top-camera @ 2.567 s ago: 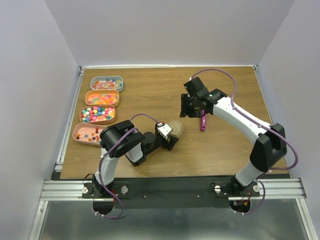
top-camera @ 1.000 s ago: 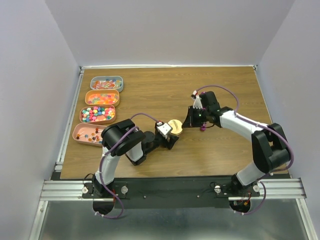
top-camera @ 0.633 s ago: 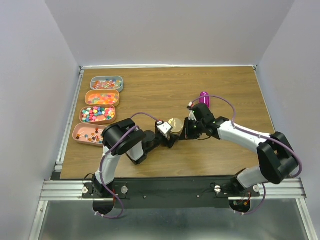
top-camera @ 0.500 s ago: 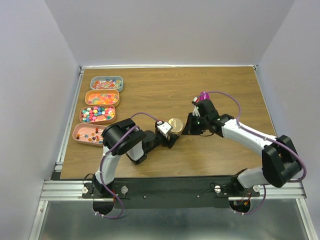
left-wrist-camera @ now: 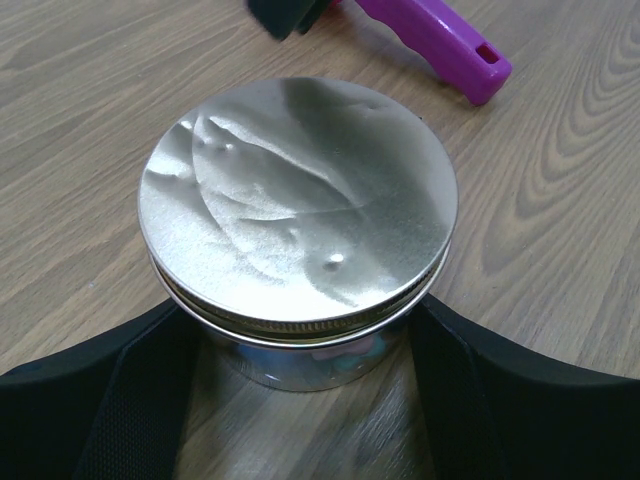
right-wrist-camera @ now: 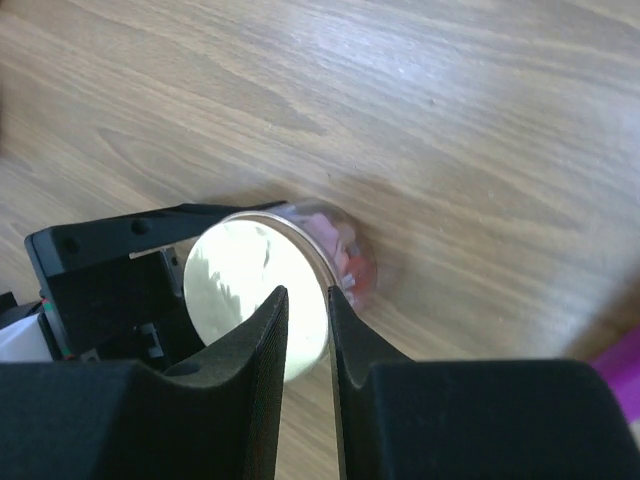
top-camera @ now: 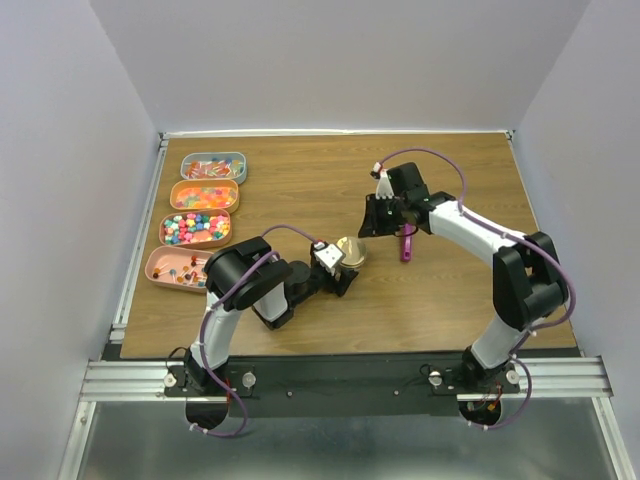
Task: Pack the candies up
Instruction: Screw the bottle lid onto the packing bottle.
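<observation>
A clear round jar (top-camera: 350,252) stands mid-table with a shiny lid (left-wrist-camera: 300,200) lying flat on its mouth. Some candies (right-wrist-camera: 348,258) show through its wall. My left gripper (top-camera: 346,263) lies low on the table with a finger on each side of the jar (left-wrist-camera: 300,340), shut on it. My right gripper (top-camera: 369,227) hangs just behind and right of the jar, above the lid (right-wrist-camera: 250,300), its jaws a narrow gap apart with nothing between them (right-wrist-camera: 305,292). More candies (top-camera: 196,228) fill trays at the left.
Several oval trays line the table's left edge: blue (top-camera: 213,166), orange (top-camera: 205,194), pink (top-camera: 172,229) and peach (top-camera: 175,266). A magenta scoop (top-camera: 407,243) lies right of the jar, under my right forearm; its handle (left-wrist-camera: 430,40) is to the right of the jar.
My right gripper has come down lower, and its jaws have closed part way. The lid now sits flat. The left gripper has not moved.
</observation>
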Robot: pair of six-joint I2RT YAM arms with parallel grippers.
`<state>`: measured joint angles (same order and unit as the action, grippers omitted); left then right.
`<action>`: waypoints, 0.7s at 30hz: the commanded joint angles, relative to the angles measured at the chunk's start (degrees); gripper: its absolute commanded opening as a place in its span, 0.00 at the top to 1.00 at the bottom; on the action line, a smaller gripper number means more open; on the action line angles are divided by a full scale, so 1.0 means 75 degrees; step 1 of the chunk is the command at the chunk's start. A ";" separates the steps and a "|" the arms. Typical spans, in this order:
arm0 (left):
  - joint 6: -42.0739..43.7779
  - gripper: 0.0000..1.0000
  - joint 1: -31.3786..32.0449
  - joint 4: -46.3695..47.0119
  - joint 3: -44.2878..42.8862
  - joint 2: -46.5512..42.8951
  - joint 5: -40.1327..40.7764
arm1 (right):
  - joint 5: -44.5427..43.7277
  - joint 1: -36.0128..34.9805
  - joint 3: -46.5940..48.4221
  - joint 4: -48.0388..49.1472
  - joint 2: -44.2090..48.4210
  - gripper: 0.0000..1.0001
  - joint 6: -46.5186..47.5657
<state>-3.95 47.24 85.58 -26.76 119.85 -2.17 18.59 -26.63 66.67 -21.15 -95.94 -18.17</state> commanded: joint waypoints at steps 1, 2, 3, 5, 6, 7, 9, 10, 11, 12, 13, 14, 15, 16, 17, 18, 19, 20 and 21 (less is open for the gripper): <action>-0.0177 0.19 -0.0018 0.4573 0.0135 0.0426 -0.0226 | 0.0966 0.0024 0.0496 -0.0227 -0.0508 0.71 0.0876; -0.0177 0.19 -0.0006 0.4574 0.0135 0.0414 -0.0226 | 0.1199 0.0024 0.0497 -0.0239 -0.0636 0.71 0.0900; -0.0165 0.19 -0.0018 0.4562 0.0135 0.0437 -0.0214 | 0.1271 0.0035 0.0462 -0.0239 -0.0672 0.71 0.0911; -0.0189 0.19 -0.0006 0.4562 0.0123 0.0438 -0.0214 | 0.1341 0.0024 0.0357 -0.0251 -0.0778 0.72 0.0935; -0.0189 0.19 -0.0018 0.4573 0.0123 0.0449 -0.0214 | 0.1342 0.0035 0.0310 -0.0251 -0.0801 0.72 0.0947; -0.0177 0.19 -0.0018 0.4562 0.0123 0.0438 -0.0226 | 0.1319 0.0024 0.0263 -0.0239 -0.0802 0.72 0.0947; -0.0177 0.19 -0.0006 0.4573 0.0123 0.0438 -0.0226 | 0.1097 0.0000 0.0111 -0.0239 -0.0743 0.73 0.0912; -0.0189 0.19 -0.0018 0.4562 0.0123 0.0438 -0.0214 | 0.0980 0.0012 0.0052 -0.0239 -0.0685 0.74 0.0900; -0.0189 0.19 -0.0018 0.4562 0.0123 0.0438 -0.0214 | 0.0804 0.0012 0.0005 -0.0239 -0.0638 0.75 0.0911; -0.0189 0.19 -0.0006 0.4573 0.0135 0.0449 -0.0226 | 0.0721 0.0012 -0.0053 -0.0239 -0.0522 0.76 0.0900; -0.0177 0.19 -0.0006 0.4562 0.0123 0.0449 -0.0226 | 0.0651 0.0012 -0.0077 -0.0251 -0.0462 0.76 0.0911; -0.0177 0.19 -0.0006 0.4573 0.0123 0.0449 -0.0237 | 0.0581 0.0012 -0.0101 -0.0239 -0.0381 0.75 0.0923; -0.0189 0.19 -0.0018 0.4562 0.0123 0.0449 -0.0237 | 0.0557 0.0012 -0.0078 -0.0251 -0.0310 0.76 0.0923; -0.0200 0.19 -0.0018 0.4573 0.0123 0.0438 -0.0237 | 0.0533 0.0012 -0.0054 -0.0251 -0.0205 0.76 0.0912; -0.0189 0.19 -0.0018 0.4562 0.0123 0.0461 -0.0237 | 0.0580 0.0012 -0.0008 -0.0262 -0.0146 0.76 0.0911; -0.0200 0.19 -0.0006 0.4573 0.0123 0.0449 -0.0237 | 0.0615 0.0012 0.0039 -0.0262 -0.0099 0.76 0.0888; -0.0201 0.19 -0.0018 0.4562 0.0123 0.0461 -0.0237 | 0.0662 0.0012 0.0156 -0.0274 0.0006 0.75 0.0853; -0.0189 0.19 -0.0018 0.4573 0.0123 0.0461 -0.0237 | 0.0639 0.0012 0.0203 -0.0274 0.0030 0.76 0.0841; -0.0189 0.19 -0.0006 0.4574 0.0123 0.0461 -0.0237 | 0.0569 0.0012 0.0239 -0.0274 0.0088 0.75 0.0830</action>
<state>-3.90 47.24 85.91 -26.92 120.14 -2.20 24.82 -26.52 67.20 -21.74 -98.19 -12.36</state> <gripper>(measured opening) 0.828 0.246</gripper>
